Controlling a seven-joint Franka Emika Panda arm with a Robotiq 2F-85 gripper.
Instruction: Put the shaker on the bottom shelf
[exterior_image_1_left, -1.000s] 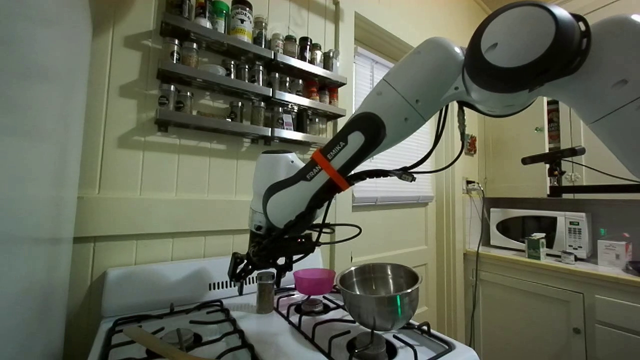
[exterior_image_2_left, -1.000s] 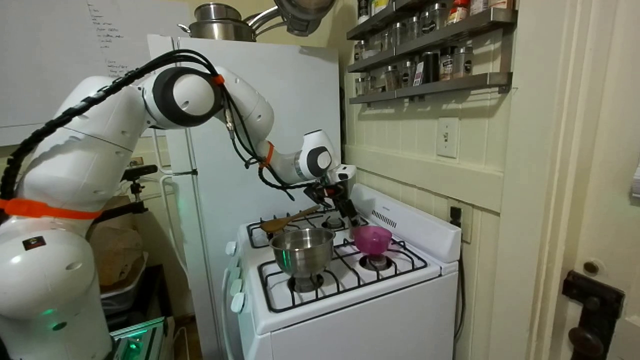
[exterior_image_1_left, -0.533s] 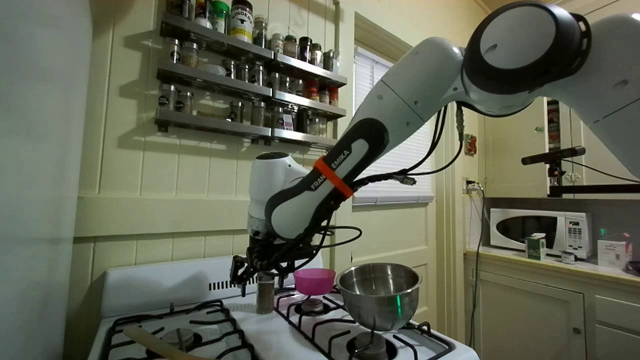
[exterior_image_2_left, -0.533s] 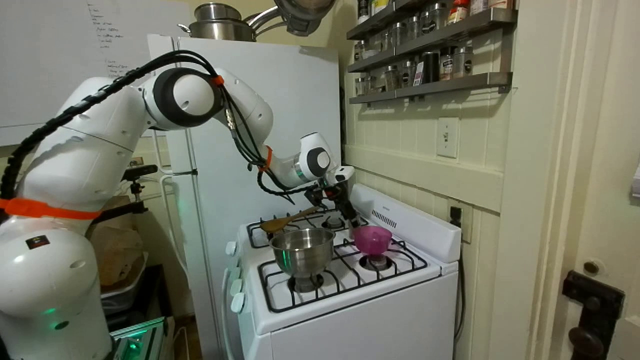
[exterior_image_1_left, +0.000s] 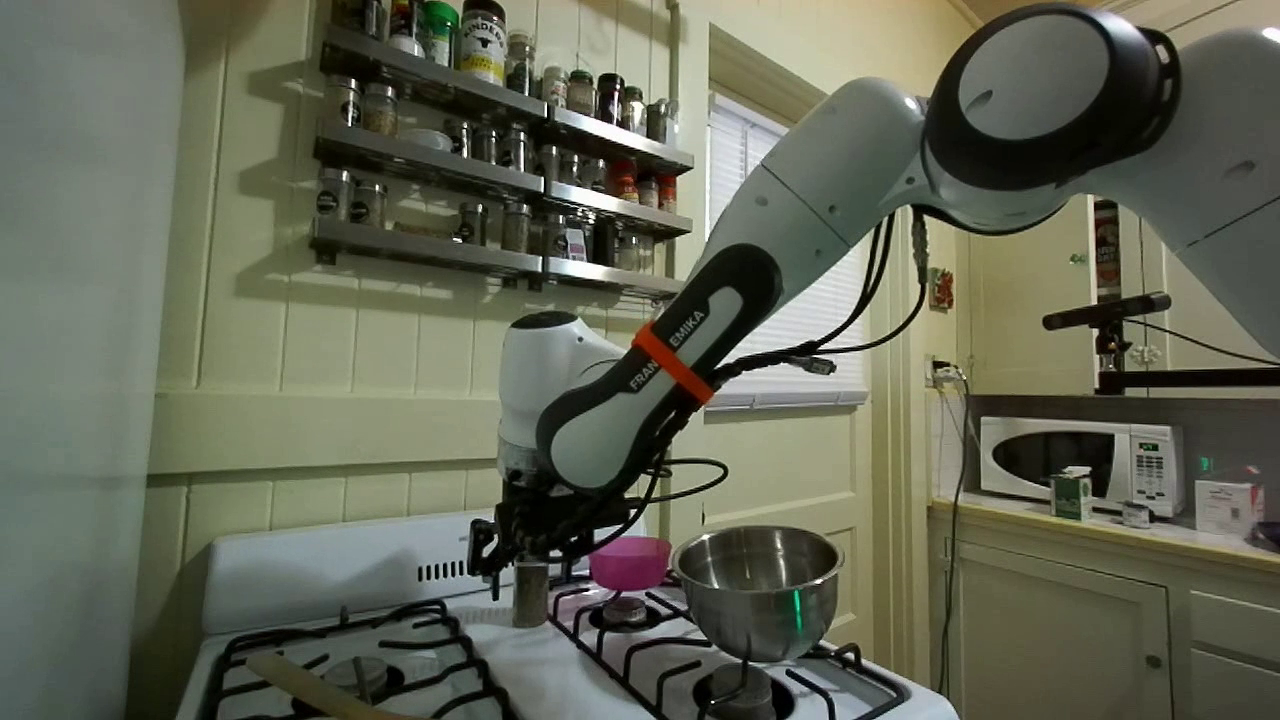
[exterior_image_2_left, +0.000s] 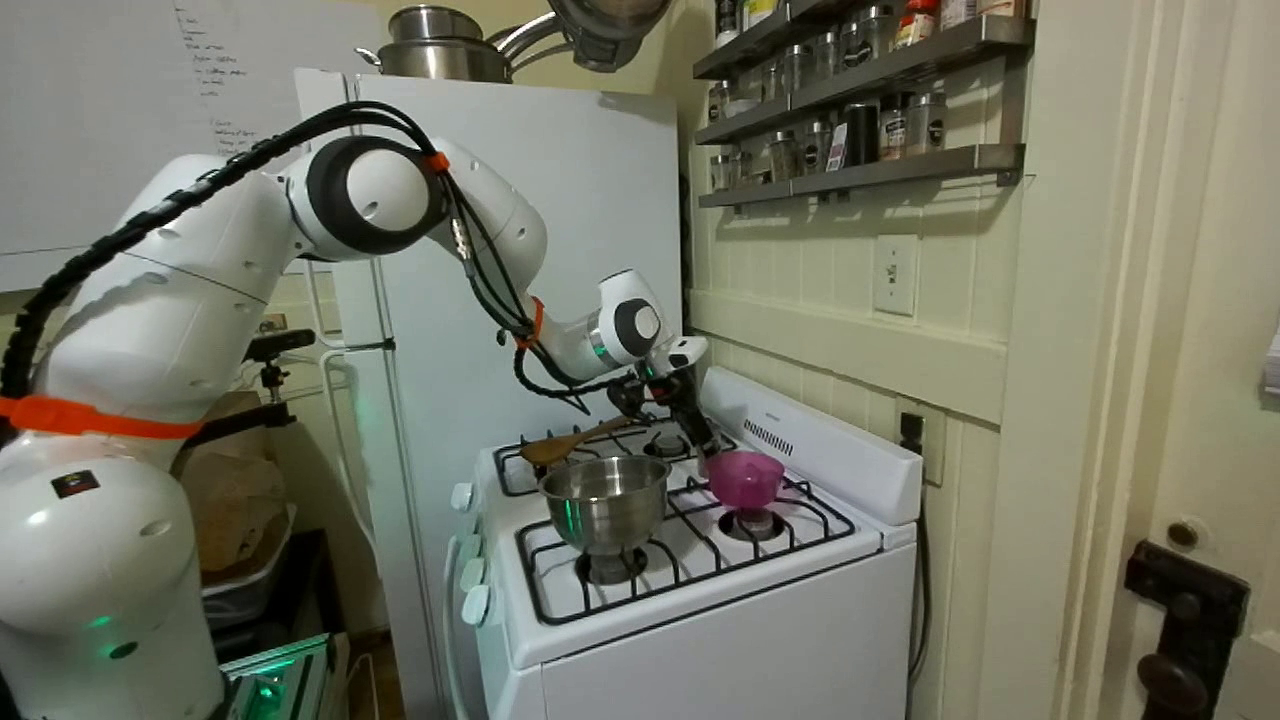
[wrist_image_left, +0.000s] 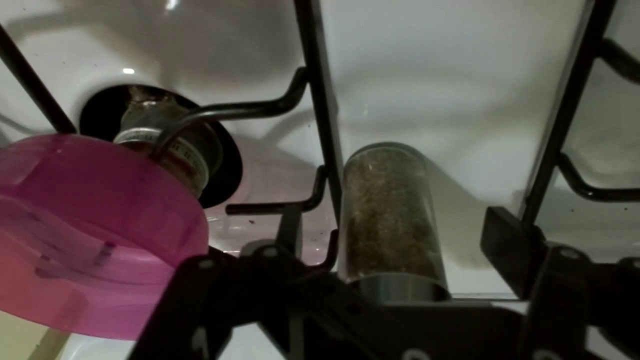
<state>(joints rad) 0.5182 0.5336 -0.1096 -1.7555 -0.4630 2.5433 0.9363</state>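
The shaker (exterior_image_1_left: 530, 598) is a small clear cylinder with brown-grey contents and a metallic lid. It stands upright on the white stove top between the burner grates. In the wrist view the shaker (wrist_image_left: 390, 215) stands between the fingers of my open gripper (wrist_image_left: 397, 237), with a gap on both sides. In an exterior view my gripper (exterior_image_1_left: 530, 580) points down around the shaker's top and hides its lid. The bottom shelf (exterior_image_1_left: 430, 246) is the lowest tier of the wall rack, above the stove, and holds several jars. It also shows in an exterior view (exterior_image_2_left: 900, 176).
A pink bowl (exterior_image_1_left: 628, 563) sits on the grate close beside the gripper; it also shows in the wrist view (wrist_image_left: 100, 210). A steel pot (exterior_image_1_left: 755, 610) stands on the front burner. A wooden spoon (exterior_image_1_left: 310, 685) lies on the far grate (exterior_image_1_left: 470, 650). The stove's back panel (exterior_image_1_left: 330, 570) rises behind.
My gripper has moved down over the shaker, and its fingers now sit lower around it. The shaker's lid, visible a second ago, is now hidden. The shaker has not moved.
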